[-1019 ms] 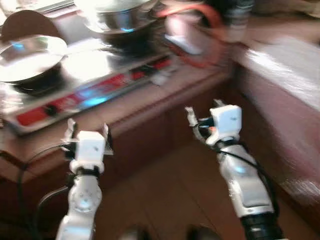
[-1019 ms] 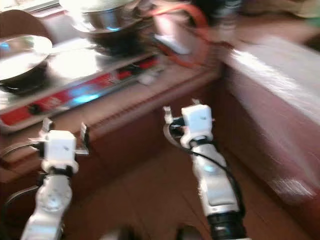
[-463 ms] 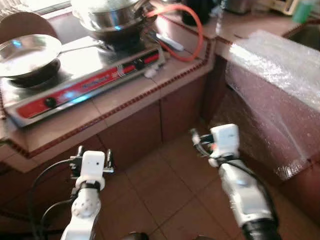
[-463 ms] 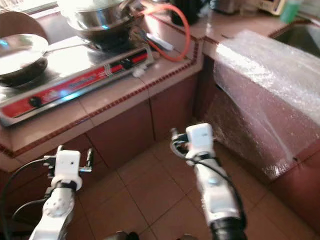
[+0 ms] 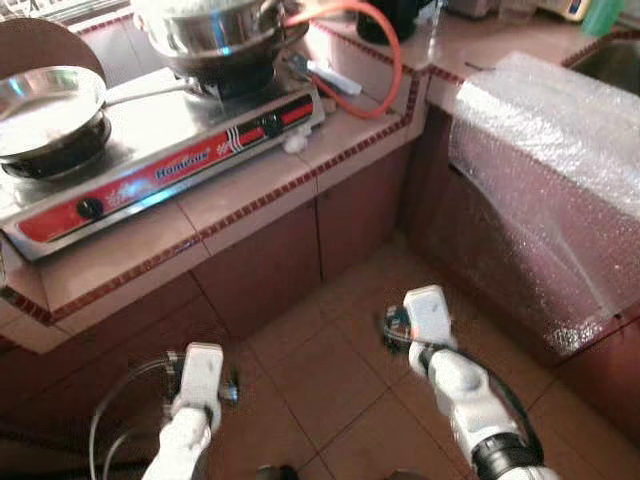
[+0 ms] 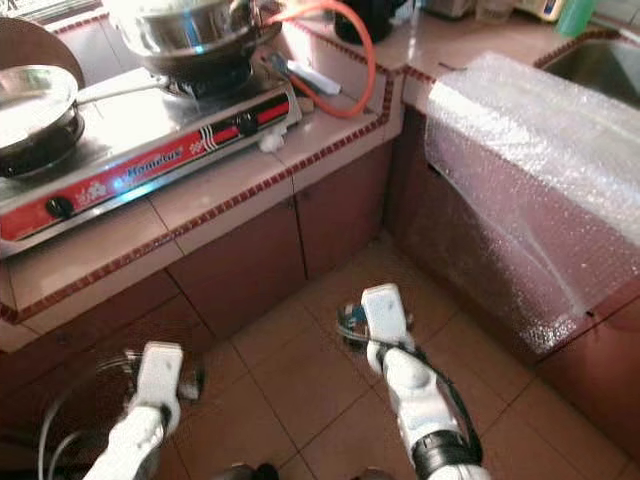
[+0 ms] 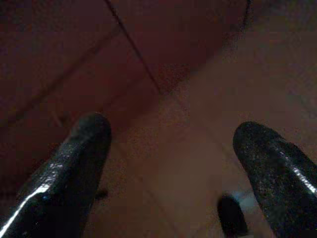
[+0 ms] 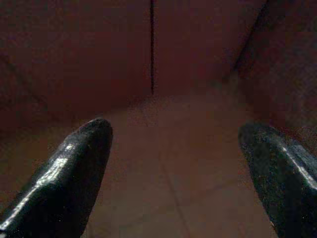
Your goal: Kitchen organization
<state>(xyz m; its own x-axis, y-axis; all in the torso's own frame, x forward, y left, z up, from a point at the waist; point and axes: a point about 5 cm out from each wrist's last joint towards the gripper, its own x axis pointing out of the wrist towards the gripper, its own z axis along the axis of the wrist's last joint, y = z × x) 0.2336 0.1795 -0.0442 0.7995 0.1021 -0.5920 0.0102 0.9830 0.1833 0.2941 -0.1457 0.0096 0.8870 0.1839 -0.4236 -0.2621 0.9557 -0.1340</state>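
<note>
A tiled counter [image 5: 250, 195] carries a two-burner gas stove [image 5: 150, 140] with a steel frying pan [image 5: 40, 100] and pot [image 5: 215, 30] (orange hose [image 5: 385, 70] behind). Bubble wrap [image 5: 545, 170] drapes the adjoining counter. Left gripper [image 7: 171, 148] and right gripper [image 8: 173, 153] hang low over the terracotta floor [image 5: 330, 380], fingers spread, empty.

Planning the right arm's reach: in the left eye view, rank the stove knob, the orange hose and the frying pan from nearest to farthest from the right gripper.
1. Stove knob, on the stove front.
2. Orange hose, on the counter behind.
3. Frying pan, far left.

Right gripper hangs low over the floor.
</note>
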